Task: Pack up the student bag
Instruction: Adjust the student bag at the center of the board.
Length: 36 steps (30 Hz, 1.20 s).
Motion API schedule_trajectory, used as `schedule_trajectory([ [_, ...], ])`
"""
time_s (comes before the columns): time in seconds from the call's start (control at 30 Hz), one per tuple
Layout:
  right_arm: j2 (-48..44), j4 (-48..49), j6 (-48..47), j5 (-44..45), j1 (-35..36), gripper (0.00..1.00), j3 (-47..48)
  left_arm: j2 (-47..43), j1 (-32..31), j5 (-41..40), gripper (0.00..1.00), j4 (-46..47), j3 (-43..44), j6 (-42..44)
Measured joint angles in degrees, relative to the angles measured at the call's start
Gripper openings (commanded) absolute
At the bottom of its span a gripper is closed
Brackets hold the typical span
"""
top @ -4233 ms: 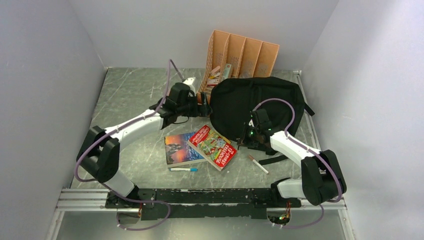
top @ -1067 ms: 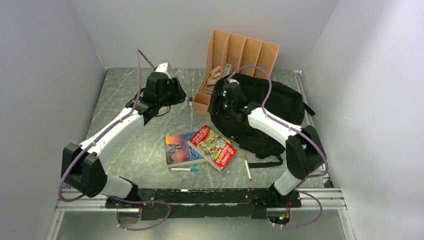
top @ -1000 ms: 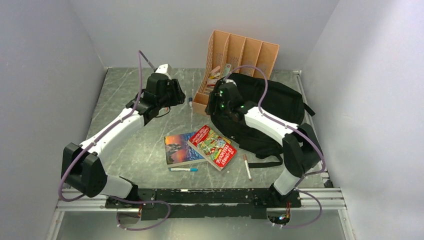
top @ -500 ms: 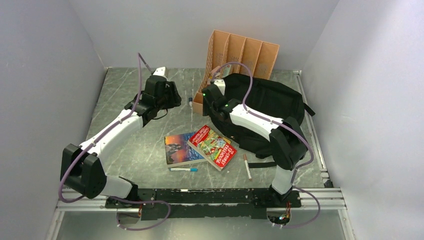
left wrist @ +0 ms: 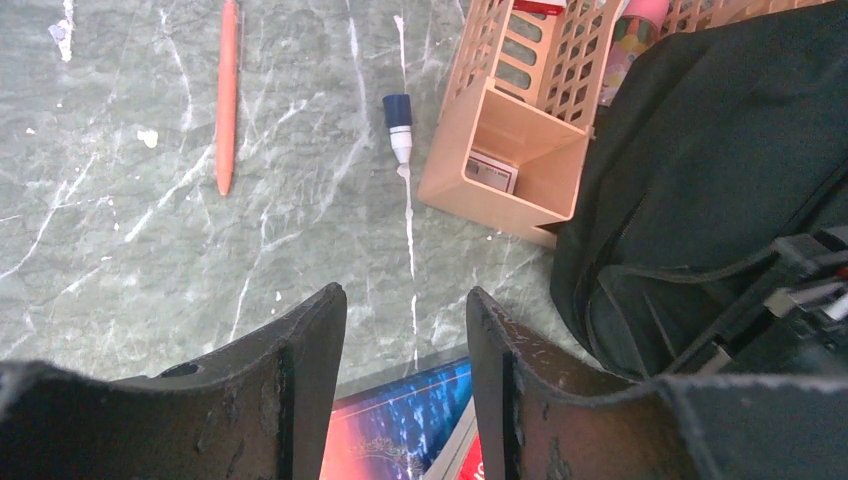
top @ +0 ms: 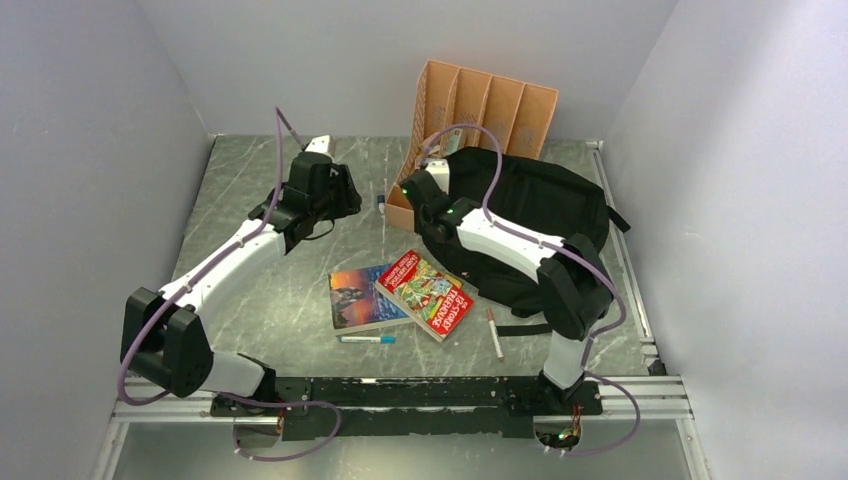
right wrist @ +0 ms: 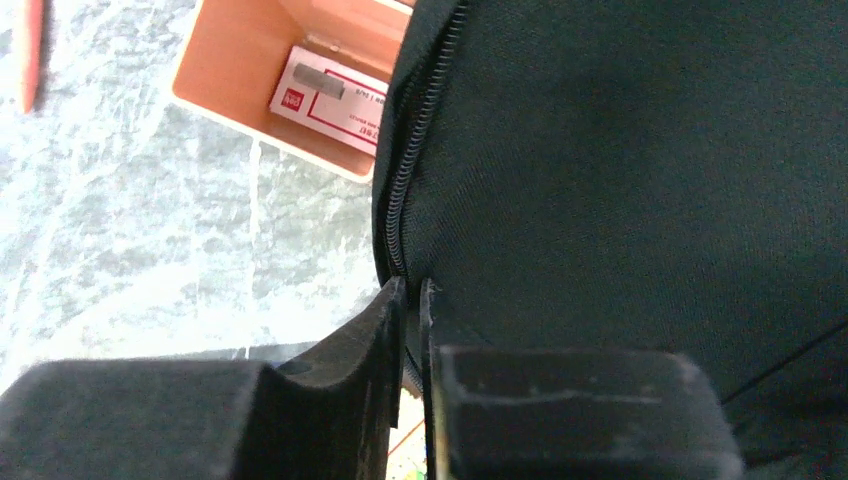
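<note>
My right gripper sits at the edge of the bag, which lies against the front of the organizer. The jaws are nearly together, with the zip running into the slit between them, so I judge it pinched on the bag. The zip curves from this gripper along the bag's edge, past the organizer's near end, so any pull should follow that line. My left gripper hangs half wide and empty, left of the organizer and farther from the bag
</note>
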Motion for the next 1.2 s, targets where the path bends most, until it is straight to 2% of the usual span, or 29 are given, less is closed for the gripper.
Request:
schedule_trajectory([
  [0.07, -1.81, 0.79, 0.02, -0.44, 0.00, 0.00, -1.70, 0.00, 0.04, 0.24, 0.52, 0.07, 0.00, 0.00],
  [0.33, -12.11, 5.84, 1.77, -6.05, -3.06, 0.00, -11.56, 0.00, 0.48, 2.16, 0.53, 1.20, -0.39, 0.00],
  [0.5, -17.77, 8.81, 3.58, -13.77, -10.32, 0.00, -18.12, 0.04, 0.61, 5.49, 0.79, 2.99, -0.94, 0.37],
  [0.6, -21.84, 10.73, 4.81, -18.69, -14.67, 0.00, -22.36, 0.46, 0.72, 9.84, 0.86, 5.75, -0.98, 0.57],
  [0.77, -27.98, 12.63, 6.60, -24.15, -18.47, 0.00, -27.69, 3.52, -0.17, 15.91, 0.85, 12.22, -0.96, 0.37],
  [0.9, -33.05, 12.07, 7.74, -25.24, -19.76, 0.00, -29.97, 9.94, -2.91, 17.40, 0.84, 15.26, 0.39, 0.83],
  [1.07, -40.44, 9.40, 8.55, -23.54, -21.22, 0.00, -31.71, 20.00, -8.48, 16.98, 0.83, 15.41, 7.08, 3.39],
  [1.2, -44.19, 6.45, 8.50, -21.70, -21.97, 0.00, -31.76, 25.33, -10.32, 16.90, 0.82, 15.58, 12.92, 4.70],
])
